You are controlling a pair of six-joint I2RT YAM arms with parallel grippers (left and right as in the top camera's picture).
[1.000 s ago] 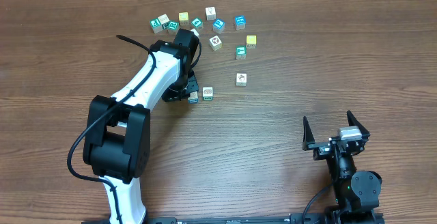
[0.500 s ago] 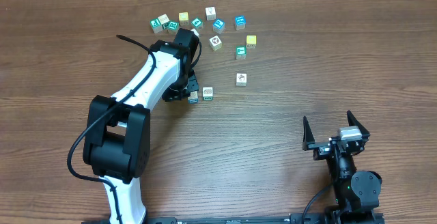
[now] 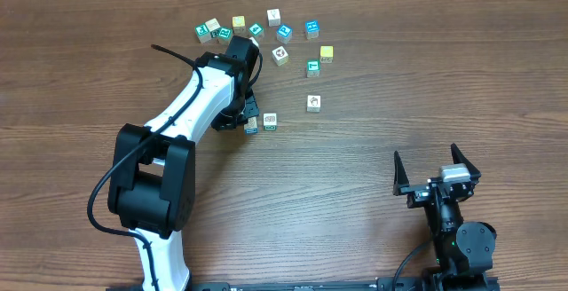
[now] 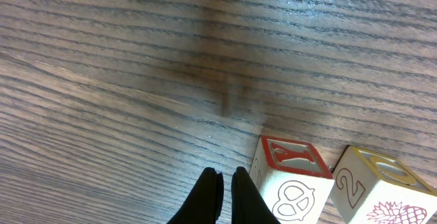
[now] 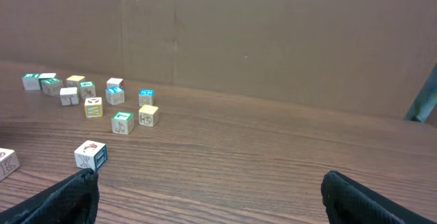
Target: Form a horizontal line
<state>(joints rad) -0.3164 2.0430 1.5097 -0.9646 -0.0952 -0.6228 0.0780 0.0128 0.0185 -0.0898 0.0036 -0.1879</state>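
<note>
This looks like a robotics lab bench, not a home or a shop. Two small robot arms are mounted at the near edge of a wood-grain desk [image 3: 373, 149]: a white-and-black left arm [image 3: 191, 105] and an all-black right arm [image 3: 454, 229]. An exposed black cable [image 3: 170, 54] loops off the left one. Well ahead of the right arm's fingers [image 5: 65, 197], a plain brown cardboard panel [image 5: 239, 39] stands along the desk's far edge and closes off the view like a makeshift backdrop. Between that panel and the fingers, toy picture blocks [image 5: 148, 115] lie scattered on the bare wood. The only furnishings in sight are machine, desk and screen.
</note>
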